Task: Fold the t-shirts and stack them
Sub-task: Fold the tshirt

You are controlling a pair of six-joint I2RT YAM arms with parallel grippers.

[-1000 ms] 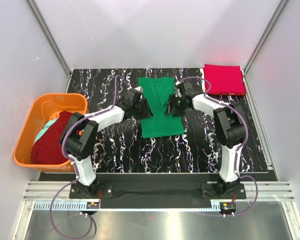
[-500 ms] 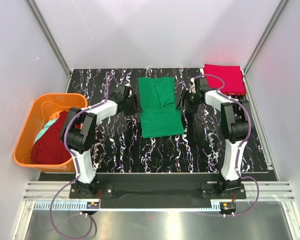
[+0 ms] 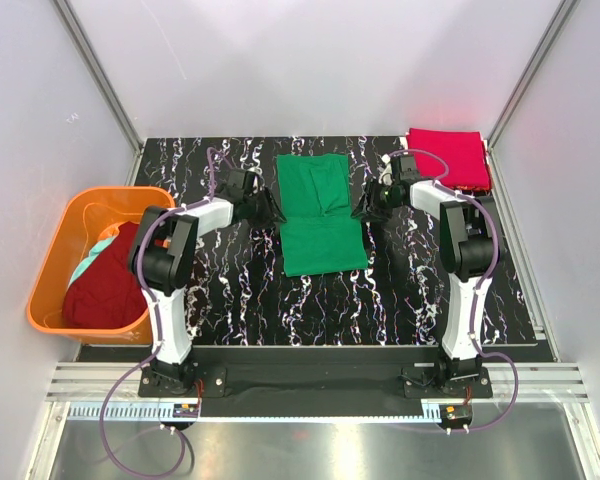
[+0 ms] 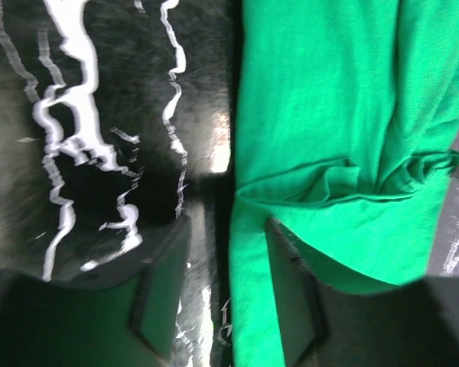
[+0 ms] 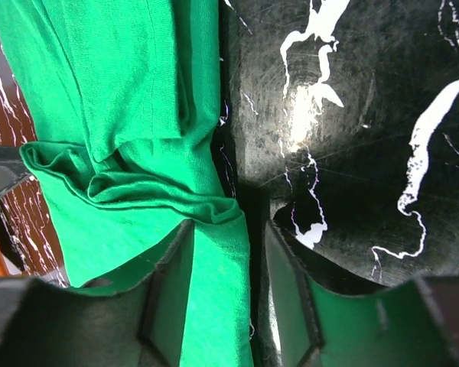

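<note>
**Top external view.** The green t-shirt (image 3: 322,215) is lying mid-table (image 3: 230,285), partly folded into a strip. Its long axis is running from the near edge toward the far wall. The left gripper (image 3: 267,208) is sitting at the strip's left long edge and the right gripper (image 3: 364,206) at its right long edge. The two are roughly level, about halfway along, so each arm is nearest its own side. The red t-shirt (image 3: 448,158) is lying folded at the far right corner. The maroon t-shirt (image 3: 100,290) and a teal garment (image 3: 95,255) are resting in the orange basket (image 3: 100,192) on the left.

**Left wrist view.** The fingers (image 4: 162,290) are standing moderately apart and gripping nothing. The shirt's left hem is running lengthwise through the gap, with cloth beneath the inboard finger and bare table beneath the outboard one.

**Right wrist view.** This pincer is likewise parted and empty. The right hem is lying in its gap, and a bunched cross-fold is showing just ahead.

**Judgement.** The cloth is lying inboard of each pincer, so a paired pinch on opposite edges appears to be the coming move. The risk is catching only one layer.
</note>
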